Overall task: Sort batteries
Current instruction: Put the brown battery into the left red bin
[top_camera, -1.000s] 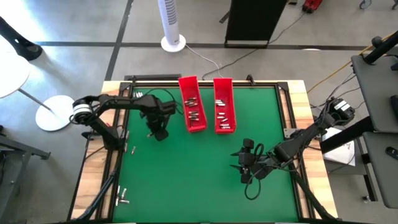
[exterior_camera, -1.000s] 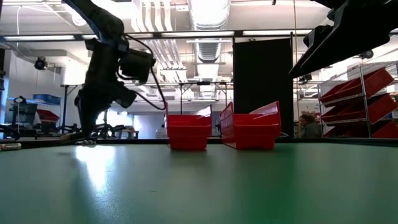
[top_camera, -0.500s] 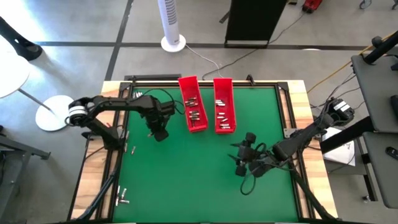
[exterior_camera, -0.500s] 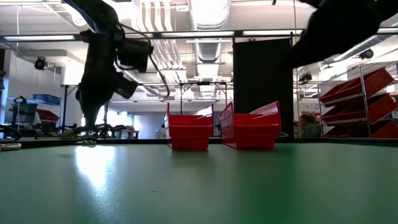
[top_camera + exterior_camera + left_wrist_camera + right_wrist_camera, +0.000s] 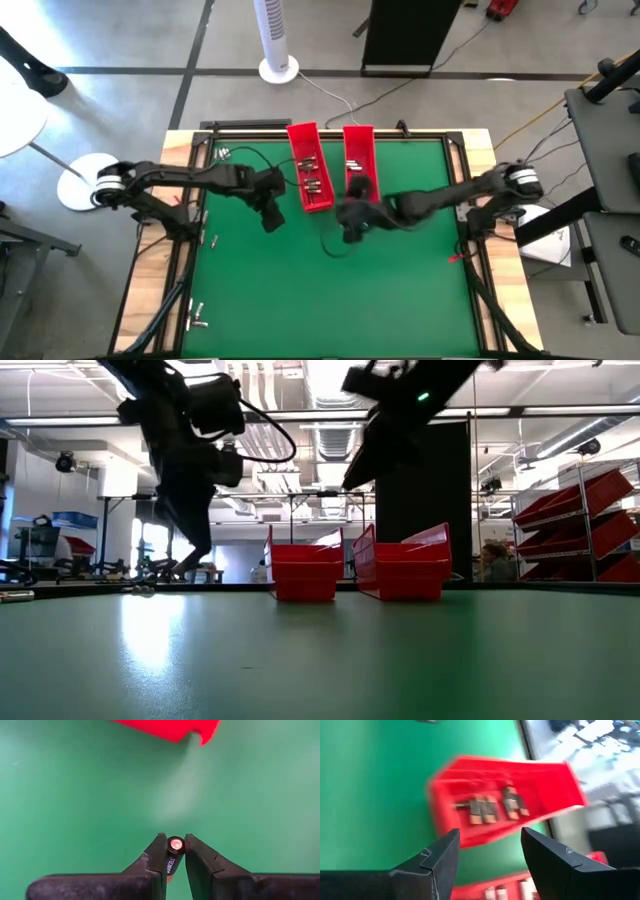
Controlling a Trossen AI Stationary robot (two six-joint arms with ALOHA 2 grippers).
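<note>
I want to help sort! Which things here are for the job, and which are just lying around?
For the job:
- battery pinched in left gripper
- batteries in left red tray
- right red tray
- right gripper, open

Just about:
- white tower fan
- black cabinet

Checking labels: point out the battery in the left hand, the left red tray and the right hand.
battery (image 5: 175,843): left wrist view, on its round end cap between the fingers.
left red tray (image 5: 300,136): high view, on its far rim.
right hand (image 5: 489,851): right wrist view, midway between its open fingertips.
</note>
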